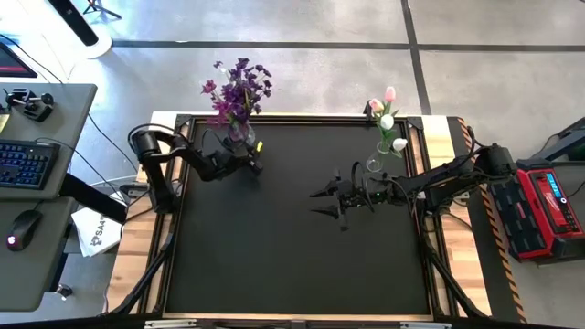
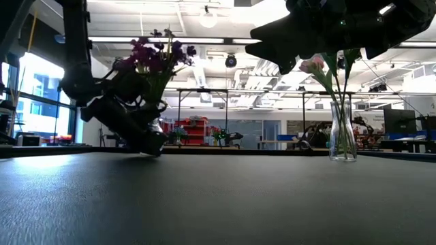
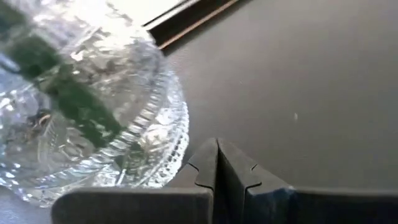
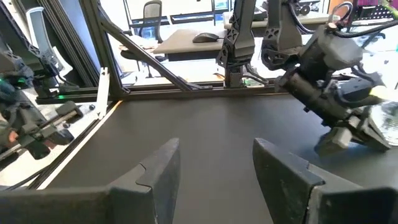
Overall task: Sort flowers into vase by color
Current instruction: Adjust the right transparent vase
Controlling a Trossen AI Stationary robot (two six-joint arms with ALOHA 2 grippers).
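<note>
Purple flowers (image 1: pixel 238 91) (image 2: pixel 153 58) stand with their stems in a cut-glass vase (image 1: pixel 239 134) (image 3: pixel 93 106) at the table's far left. Pink and white tulips (image 1: pixel 388 114) (image 2: pixel 315 64) stand in a slim clear vase (image 1: pixel 373 164) (image 2: pixel 342 133) at the far right. My left gripper (image 1: pixel 258 164) (image 2: pixel 151 146) (image 3: pixel 217 165) is shut and sits low at the table, right beside the cut-glass vase's foot. My right gripper (image 1: pixel 327 203) (image 4: pixel 214 165) is open and empty. It hovers above the table's middle, to the left of the tulip vase. My left gripper has its shut fingers (image 3: pixel 205 168) close beside the lower wall of the cut-glass vase (image 3: pixel 165 149), slanting down toward the table. I cannot tell whether they touch the glass.
The black table top (image 1: pixel 292 265) lies bare over its near half. A raised dark frame and wooden border (image 1: pixel 137 265) run around it. A desk with a keyboard (image 1: pixel 27 160) stands off the left side, and a red device (image 1: pixel 548 206) off the right.
</note>
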